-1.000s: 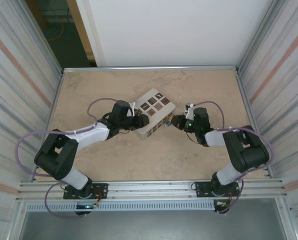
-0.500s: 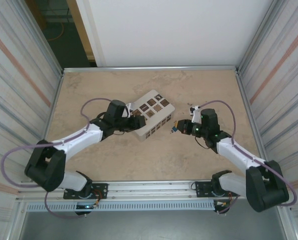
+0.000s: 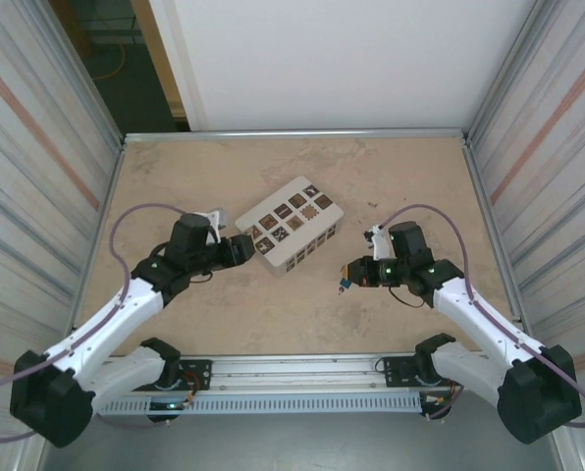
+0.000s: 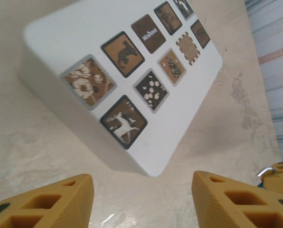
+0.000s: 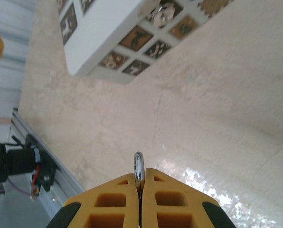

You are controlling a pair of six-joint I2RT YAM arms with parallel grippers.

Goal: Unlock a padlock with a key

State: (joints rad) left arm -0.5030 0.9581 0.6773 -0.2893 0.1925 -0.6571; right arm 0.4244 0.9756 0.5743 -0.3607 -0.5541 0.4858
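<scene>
The right gripper (image 5: 140, 179) is closed tight on the tiny blue padlock (image 3: 343, 286) by its metal loop, the left gripper (image 4: 141, 190) stands open and empty before the white patterned box (image 4: 61, 33), and the key seems to be in the padlock already, so unlocking seems well under way or done.

- Top view: the padlock (image 3: 343, 285) is a blue speck at the tip of the right gripper (image 3: 347, 279), too small for detail.
- Right wrist view: a metal loop (image 5: 138, 168) juts from the pinched fingers. What it joins is hidden.
- The white box (image 4: 186, 97) is cut by the frame's top edge.
- The left gripper (image 4: 141, 190) has its fingers cropped at the bottom edge.
</scene>
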